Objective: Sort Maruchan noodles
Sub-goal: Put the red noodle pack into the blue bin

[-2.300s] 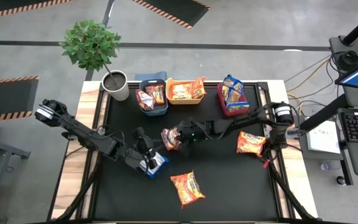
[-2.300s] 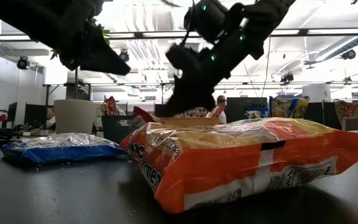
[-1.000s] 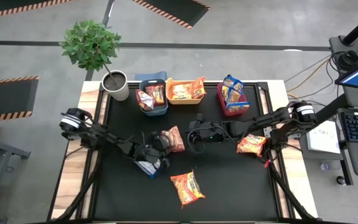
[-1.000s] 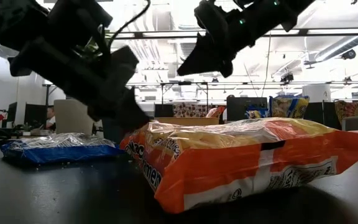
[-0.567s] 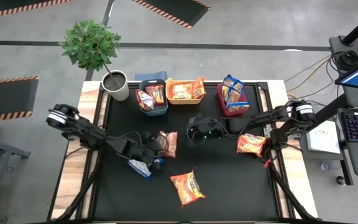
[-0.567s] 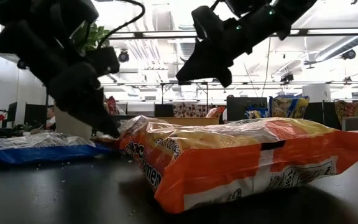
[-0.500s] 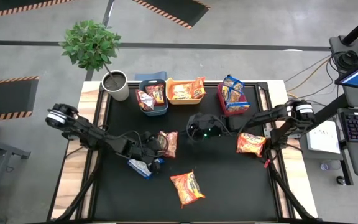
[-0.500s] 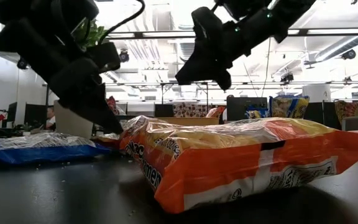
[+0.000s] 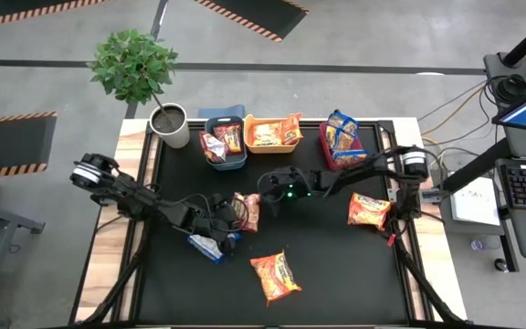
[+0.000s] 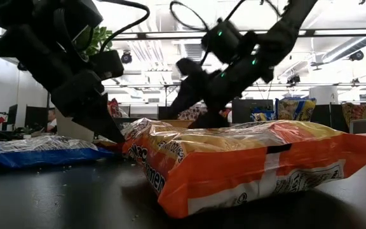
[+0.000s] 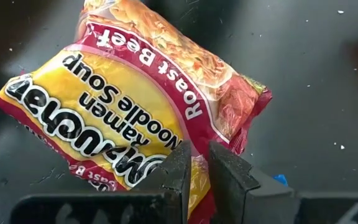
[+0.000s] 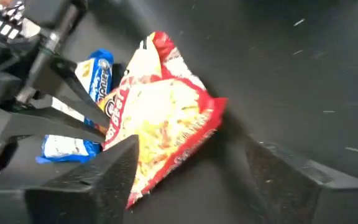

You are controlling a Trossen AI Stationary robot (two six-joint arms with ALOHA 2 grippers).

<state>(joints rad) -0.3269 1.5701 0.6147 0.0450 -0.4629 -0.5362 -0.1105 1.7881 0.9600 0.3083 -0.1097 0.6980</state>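
A red Maruchan packet [image 9: 247,209] lies mid-table between both grippers. My left gripper [image 9: 234,216] reaches in from the left and is shut on it. My right gripper [image 9: 268,187] hovers open just to the packet's far right; in the right wrist view its fingers straddle the packet [image 12: 166,124] without touching. A blue packet [image 9: 204,245] lies flat beside my left arm. Two orange packets [image 9: 275,276] [image 9: 369,210] lie flat on the mat. More packets sit in the blue bin [image 9: 225,153], yellow bin [image 9: 249,123] and red bin [image 9: 327,151]. My left gripper pinches the red packet's edge [image 11: 194,163] nearest the wrist, close to a corner, between its two fingers. The fingers [image 10: 107,130] slant down from the table's left. The packet spreads away from the fingers, label up; whether its far end rests on the mat I cannot tell.
A potted plant [image 9: 167,123] stands at the far left corner, beside the bins along the far edge. In the low view the near orange packet [image 10: 253,162] fills the foreground. Bare black mat [image 9: 336,265] lies between the two orange packets.
My right gripper has gone toward the table's left and the red packet, dipped lower, and opened. The red packet has shifted slightly toward the left in my left gripper's hold. The blue packet has slid a little toward the left edge.
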